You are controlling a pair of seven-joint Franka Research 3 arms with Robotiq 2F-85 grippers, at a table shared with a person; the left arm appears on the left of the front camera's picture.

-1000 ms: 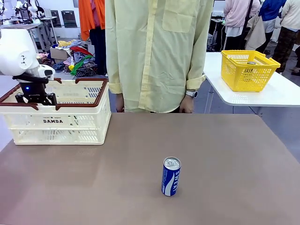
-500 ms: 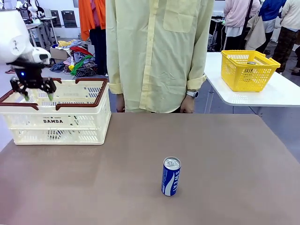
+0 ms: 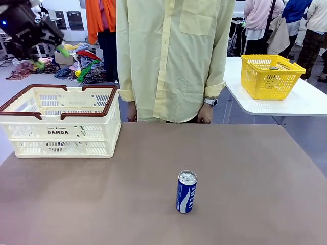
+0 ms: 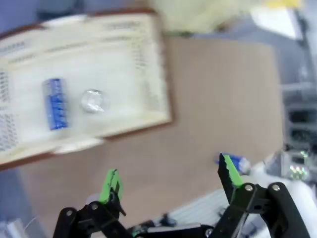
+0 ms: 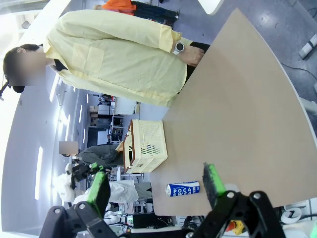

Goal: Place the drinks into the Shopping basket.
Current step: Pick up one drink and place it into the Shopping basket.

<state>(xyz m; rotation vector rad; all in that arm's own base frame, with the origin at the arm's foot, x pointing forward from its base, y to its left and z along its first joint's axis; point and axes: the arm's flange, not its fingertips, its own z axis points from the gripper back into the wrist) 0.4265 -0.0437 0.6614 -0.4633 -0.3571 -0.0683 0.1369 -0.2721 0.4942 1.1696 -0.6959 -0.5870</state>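
Matte table, slim blue can, slotted basket

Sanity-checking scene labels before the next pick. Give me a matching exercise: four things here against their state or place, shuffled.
1. blue can on the brown table
2. blue can in the Shopping basket
3. left gripper
4. yellow mesh basket

A. lying on its side
B. on the white side table
C. jaws open, in the air
D. standing upright

Pairs: 1-D, 2-A, 3-C, 4-B.
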